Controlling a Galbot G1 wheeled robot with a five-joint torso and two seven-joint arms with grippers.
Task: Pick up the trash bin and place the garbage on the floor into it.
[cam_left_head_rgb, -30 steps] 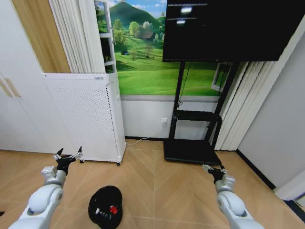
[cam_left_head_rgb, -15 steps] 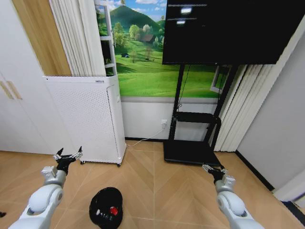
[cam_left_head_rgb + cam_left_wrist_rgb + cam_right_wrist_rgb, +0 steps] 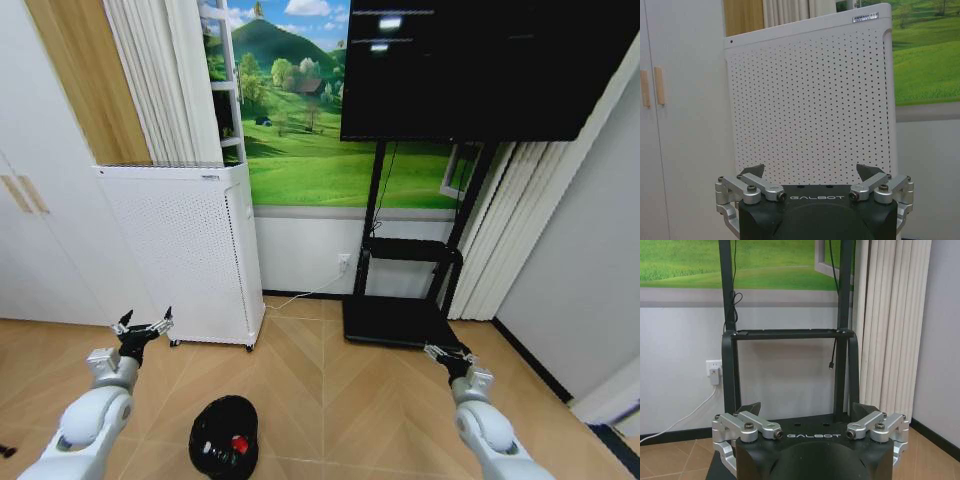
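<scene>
The trash bin (image 3: 223,437), small, black and round, stands on the wooden floor between my two arms, nearer the left one. Inside it lie a small red piece (image 3: 238,443) and a pale bit of garbage (image 3: 207,450). My left gripper (image 3: 142,325) hangs open in the air, above and to the left of the bin, with nothing in it. In the left wrist view the left gripper (image 3: 810,172) faces the white perforated appliance (image 3: 810,100). My right gripper (image 3: 447,352) is open and empty on the right, well away from the bin. In the right wrist view the right gripper (image 3: 807,410) faces the black stand (image 3: 790,335).
The tall white perforated appliance (image 3: 185,250) stands on wheels against the wall at the left, with white cupboards (image 3: 40,230) beside it. A black screen (image 3: 480,60) on a black stand (image 3: 405,300) fills the right. A cable (image 3: 310,292) runs along the skirting. Curtains hang at the far right.
The whole picture has shifted slightly downward, so the camera has moved. Both arms hold the same pose and both grippers stay open. The bin stands where it was.
</scene>
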